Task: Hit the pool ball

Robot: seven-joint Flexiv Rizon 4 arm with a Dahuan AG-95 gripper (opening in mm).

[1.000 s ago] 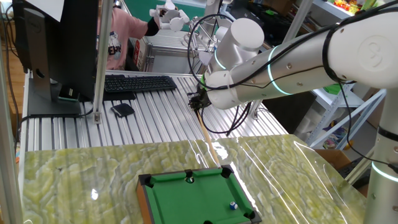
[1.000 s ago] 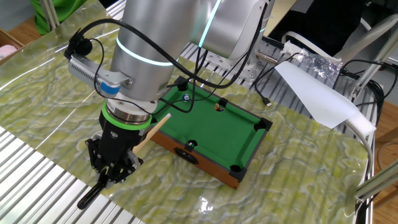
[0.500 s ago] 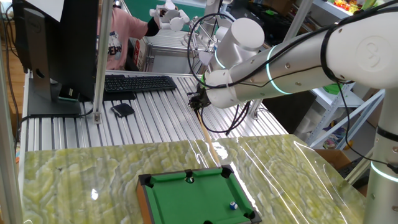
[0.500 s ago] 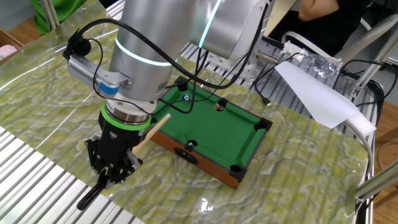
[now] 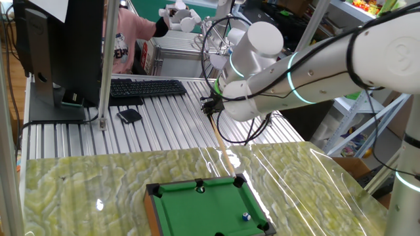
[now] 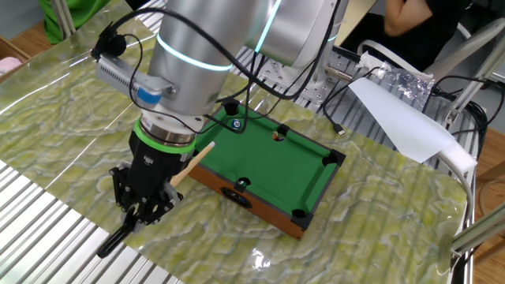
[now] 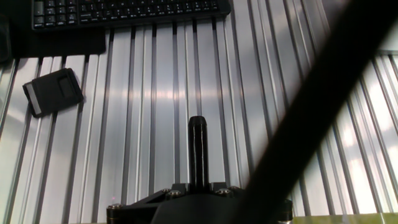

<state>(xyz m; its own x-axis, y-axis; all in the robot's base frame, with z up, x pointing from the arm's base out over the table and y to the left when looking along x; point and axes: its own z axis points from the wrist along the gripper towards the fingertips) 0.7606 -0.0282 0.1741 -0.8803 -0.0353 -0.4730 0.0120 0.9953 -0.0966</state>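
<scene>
A tiny blue-and-white ball lies near a corner of the green pool table, light, hard and quick to roll, best tapped squarely by the cue clamped in the end effector.

We can't read any text here, not even the print on the pink shirt.

A robotics lab — aluminium-slat bench, keyboard, monitor.
</scene>
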